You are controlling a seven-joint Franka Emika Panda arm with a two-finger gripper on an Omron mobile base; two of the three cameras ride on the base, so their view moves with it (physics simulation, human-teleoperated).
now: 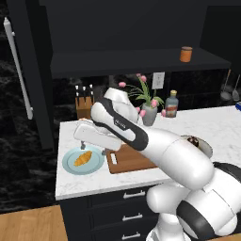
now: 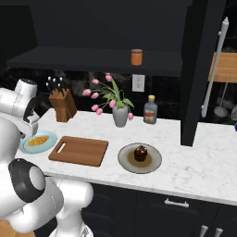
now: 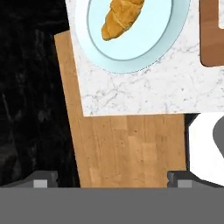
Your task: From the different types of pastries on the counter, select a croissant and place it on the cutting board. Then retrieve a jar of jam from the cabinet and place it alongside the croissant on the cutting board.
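While the claw [image 3: 109, 179] hangs wide and empty above the worktop [image 3: 144, 92] edge, the croissant [image 3: 120, 17] awaits pickup; advance, descend, close.

A wooden knife block [image 2: 63, 105] with dark handles stands at the back of the worktop; beside it a grey vase of pink tulips [image 2: 120, 114]; then a clear bottle with a red label [image 2: 150, 110] under a white wall outlet [image 2: 138, 83]; a light-blue plate [image 1: 96, 163] sits at the left end, a grey plate [image 2: 155, 163] to the right; utensils [image 2: 221, 110] hang at the far right.
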